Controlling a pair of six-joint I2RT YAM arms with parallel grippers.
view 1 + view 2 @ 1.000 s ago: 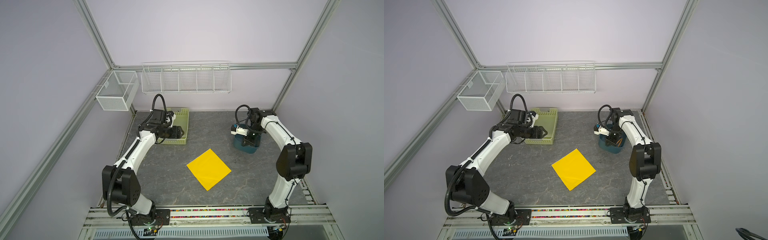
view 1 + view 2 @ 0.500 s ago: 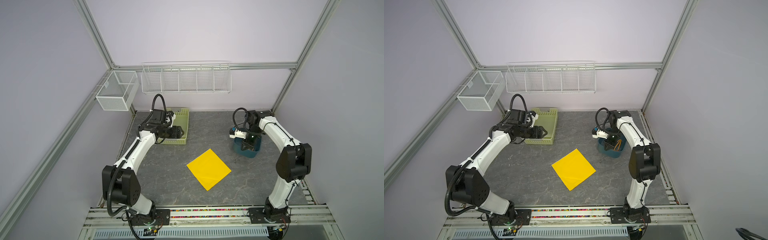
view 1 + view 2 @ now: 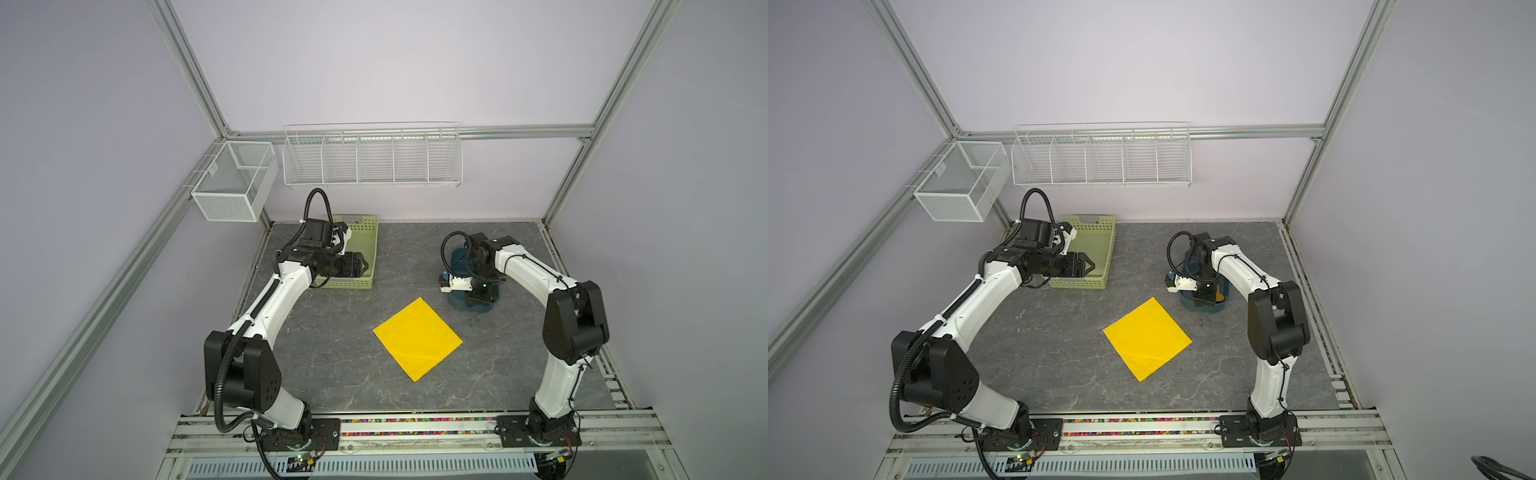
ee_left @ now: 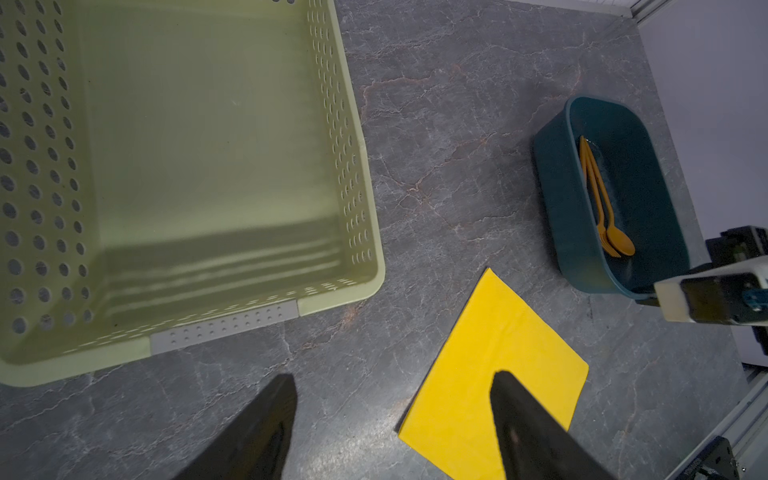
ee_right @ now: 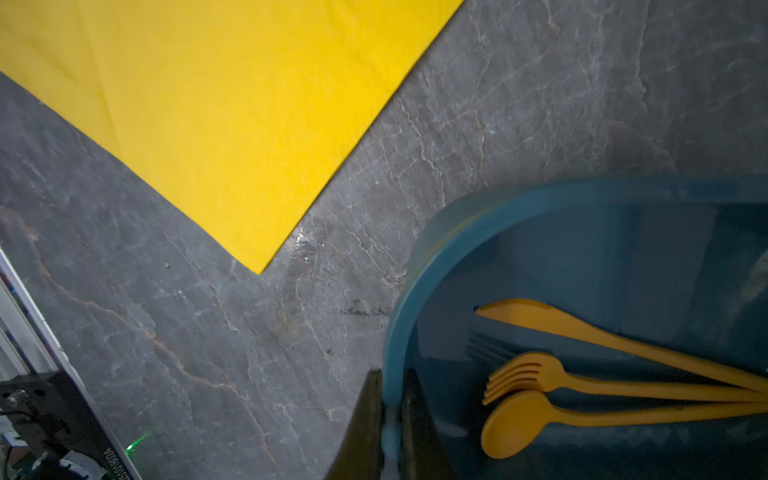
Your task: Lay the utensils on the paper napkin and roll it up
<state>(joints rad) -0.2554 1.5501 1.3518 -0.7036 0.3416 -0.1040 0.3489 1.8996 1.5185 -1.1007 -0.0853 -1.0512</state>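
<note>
The right tool (image 5: 391, 376) has swung toward the middle of the bench (image 3: 332, 365) over the last second, and the teal tub (image 3: 473, 311) has come with it, nearer the paper napkin (image 3: 417, 338). The tool is clamped on the tub's rim, one finger inside and one outside; only the right wrist view shows this, since in both top views the arm covers the grip. The utensils (image 5: 582, 374) lie inside the tub, knife, fork and spoon side by side; the left wrist view shows them too; the napkin lies flat mid-bench, a corner near the tub but apart. The left tool (image 4: 392, 376) has not shifted; its jaws stand wide, holding nothing, above the green basket (image 3: 371, 249).
</note>
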